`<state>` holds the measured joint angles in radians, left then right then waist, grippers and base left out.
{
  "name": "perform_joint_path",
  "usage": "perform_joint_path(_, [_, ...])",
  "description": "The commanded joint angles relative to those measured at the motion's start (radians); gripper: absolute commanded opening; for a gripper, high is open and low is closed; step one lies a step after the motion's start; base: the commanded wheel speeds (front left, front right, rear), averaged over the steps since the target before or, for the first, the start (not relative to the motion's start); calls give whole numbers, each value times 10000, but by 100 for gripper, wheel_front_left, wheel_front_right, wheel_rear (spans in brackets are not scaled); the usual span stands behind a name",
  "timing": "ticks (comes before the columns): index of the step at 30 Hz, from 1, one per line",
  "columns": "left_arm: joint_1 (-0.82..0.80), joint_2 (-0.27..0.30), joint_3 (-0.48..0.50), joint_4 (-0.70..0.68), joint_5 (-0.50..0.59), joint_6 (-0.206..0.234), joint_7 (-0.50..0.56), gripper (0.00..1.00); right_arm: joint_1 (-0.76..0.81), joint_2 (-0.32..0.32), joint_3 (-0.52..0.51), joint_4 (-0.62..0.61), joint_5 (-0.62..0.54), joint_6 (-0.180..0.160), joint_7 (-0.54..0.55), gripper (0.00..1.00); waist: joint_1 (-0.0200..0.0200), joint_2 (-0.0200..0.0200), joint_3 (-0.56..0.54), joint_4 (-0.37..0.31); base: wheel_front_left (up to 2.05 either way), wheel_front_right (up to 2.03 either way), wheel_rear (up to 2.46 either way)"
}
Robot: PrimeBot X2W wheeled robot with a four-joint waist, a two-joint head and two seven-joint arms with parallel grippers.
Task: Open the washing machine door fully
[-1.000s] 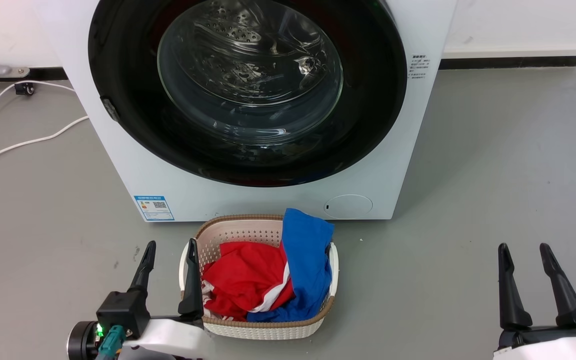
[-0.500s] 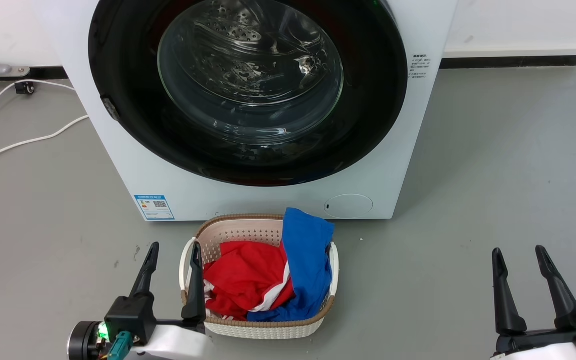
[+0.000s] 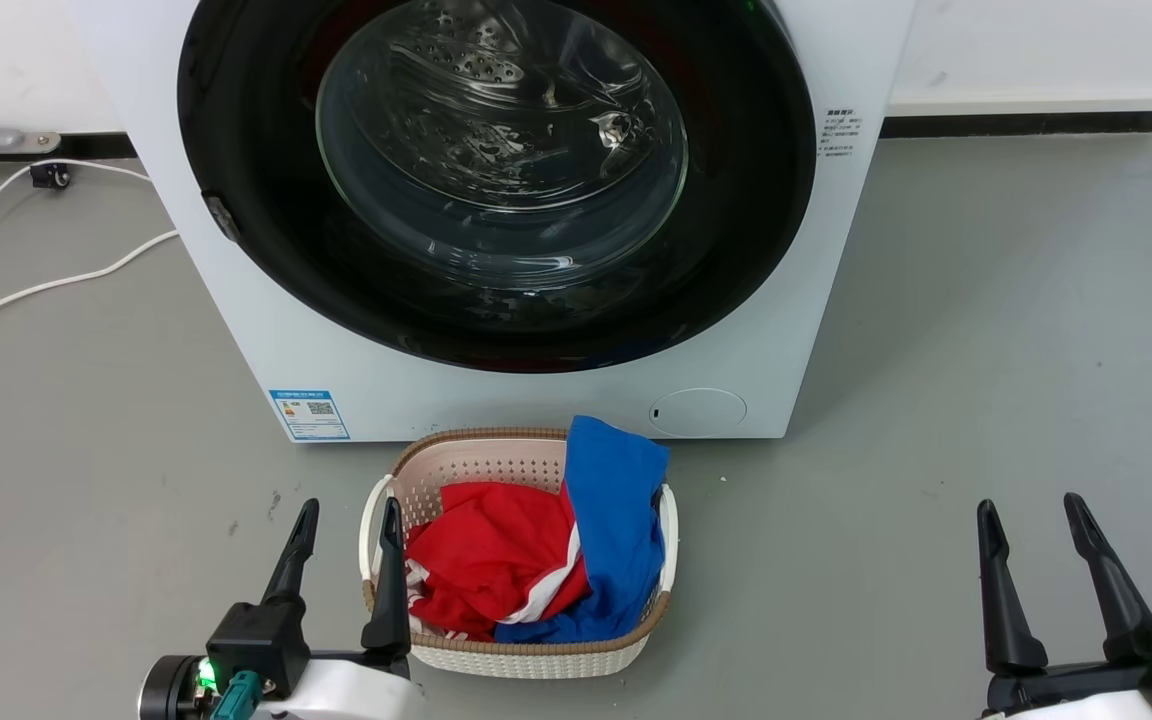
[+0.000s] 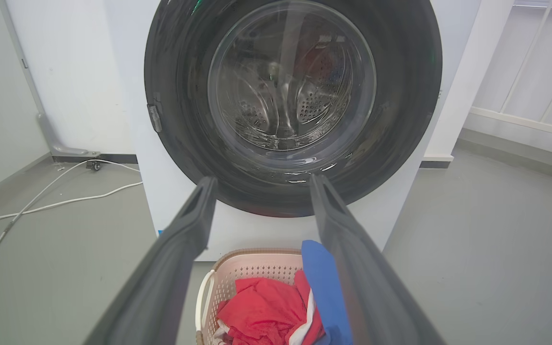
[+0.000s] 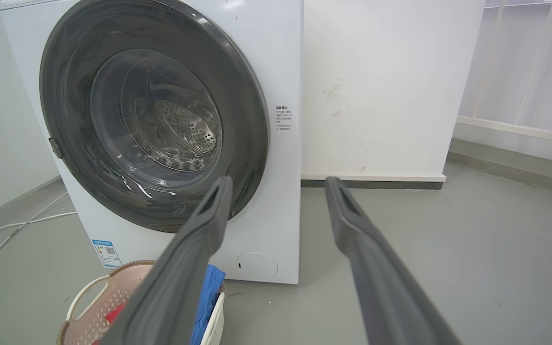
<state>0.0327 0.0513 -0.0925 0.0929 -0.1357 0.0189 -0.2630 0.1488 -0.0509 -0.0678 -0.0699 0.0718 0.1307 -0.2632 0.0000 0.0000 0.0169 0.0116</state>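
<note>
The washing machine door (image 3: 501, 170) sits closed, with the left claw (image 3: 350, 507) and right claw (image 3: 1030, 505) released, well short of it.

left tool (image 3: 350, 505): drew back a little nearer, edged slightly right | right tool (image 3: 1028, 502): drew back nearer, shifted slightly left

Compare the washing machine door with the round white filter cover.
The washing machine door is glossy black with a clear glass centre; the filter cover is plain white. The door spans nearly the whole washer; the cover is small, low on the right. Both are round and closed.
</note>
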Motion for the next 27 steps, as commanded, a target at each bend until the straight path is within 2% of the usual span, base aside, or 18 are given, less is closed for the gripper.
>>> perform_joint_path(1, [70, -10, -12, 34, -53, 44, -28, 100, 90, 13, 13, 23, 62, -1, -24, 100, 0, 0, -1, 6, 0, 0, 0])
perform_joint_path(18, [80, -10, -19, 197, -165, 135, -28, 100, 88, 13, 4, 185, 456, 1, -24, 100, 0, 0, -29, 7, 0, 0, 0])
perform_joint_path(22, [70, -11, -18, 198, -139, 148, -28, 100, -32, 11, -226, 242, 1573, 1, -24, 100, 0, 0, -44, 16, 0, 0, 0])
perform_joint_path(27, [64, -11, -17, 204, -92, 155, -28, 100, -87, 11, -260, 282, 4040, 1, -24, 100, 0, 0, -70, 20, 0, 0, 0])
